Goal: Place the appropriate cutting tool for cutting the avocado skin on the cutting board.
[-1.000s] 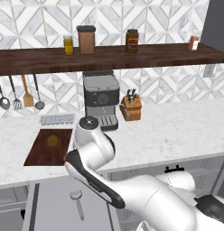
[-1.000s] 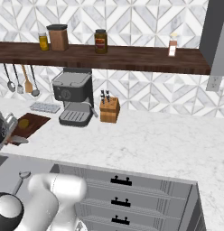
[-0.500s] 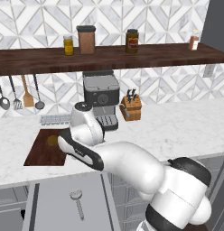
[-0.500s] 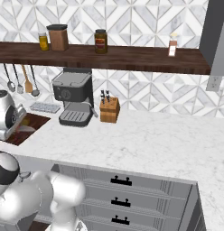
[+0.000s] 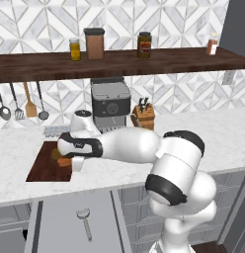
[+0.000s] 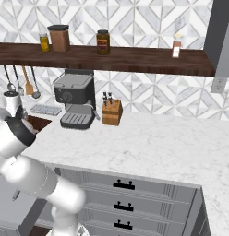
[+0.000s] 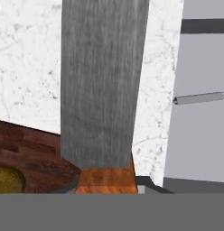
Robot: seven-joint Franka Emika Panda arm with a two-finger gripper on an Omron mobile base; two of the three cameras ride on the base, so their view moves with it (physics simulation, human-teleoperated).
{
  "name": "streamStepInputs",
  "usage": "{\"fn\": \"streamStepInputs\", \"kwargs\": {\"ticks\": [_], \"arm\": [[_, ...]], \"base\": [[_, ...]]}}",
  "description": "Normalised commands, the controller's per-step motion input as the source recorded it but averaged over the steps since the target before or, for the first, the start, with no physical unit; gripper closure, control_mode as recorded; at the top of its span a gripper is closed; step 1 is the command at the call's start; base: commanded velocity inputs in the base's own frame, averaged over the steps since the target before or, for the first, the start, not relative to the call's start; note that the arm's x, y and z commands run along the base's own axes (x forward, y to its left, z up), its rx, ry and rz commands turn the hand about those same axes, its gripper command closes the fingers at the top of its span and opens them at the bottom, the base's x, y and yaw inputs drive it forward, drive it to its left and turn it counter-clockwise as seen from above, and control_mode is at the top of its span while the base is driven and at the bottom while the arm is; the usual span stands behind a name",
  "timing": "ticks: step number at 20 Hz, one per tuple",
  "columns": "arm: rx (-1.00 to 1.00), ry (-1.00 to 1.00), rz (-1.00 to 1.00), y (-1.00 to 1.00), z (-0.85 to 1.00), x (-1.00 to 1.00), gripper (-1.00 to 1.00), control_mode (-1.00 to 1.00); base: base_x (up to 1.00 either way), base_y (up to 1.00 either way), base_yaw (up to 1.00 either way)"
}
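Note:
The knife fills the hand view, its short grey blade [image 7: 102, 85] pointing away and its orange handle [image 7: 107, 181] at the bottom, between my fingers. In the left base view my gripper [image 5: 70, 161] is shut on the orange handle [image 5: 63, 162], low over the right part of the dark brown cutting board [image 5: 40, 170]. The olive-green avocado [image 5: 56, 154] lies on the board just left of the gripper, and shows as a lump [image 7: 7, 179] in the hand view. The board's corner [image 6: 39, 122] shows behind my arm in the right base view.
A grey round-headed utensil [image 5: 85, 221] lies on the grey surface below the counter edge. A coffee machine [image 5: 110, 106] and a wooden knife block [image 5: 144, 116] stand behind my arm. Utensils [image 5: 26, 101] hang at the left wall, with jars on the long shelf [image 5: 119, 60].
The arm has moved the gripper a little inward from the board's right edge to low over the board beside the avocado.

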Motion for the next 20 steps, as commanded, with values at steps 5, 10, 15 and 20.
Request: {"fn": "streamStepInputs", "kwargs": {"ticks": [5,10,15,20], "arm": [[0.00,0.02,0.07,0.44,-0.29,0.16,1.00,-1.00],[0.00,0.00,0.01,0.35,-0.20,0.03,1.00,-1.00],[0.00,0.03,0.00,0.19,-0.28,0.24,1.00,-1.00],[0.00,0.01,0.00,0.36,-0.11,0.07,1.00,-1.00]], "base": [[0.00,0.00,0.00],[0.00,0.00,0.00],[0.00,0.00,0.00],[0.00,0.00,0.00]]}}
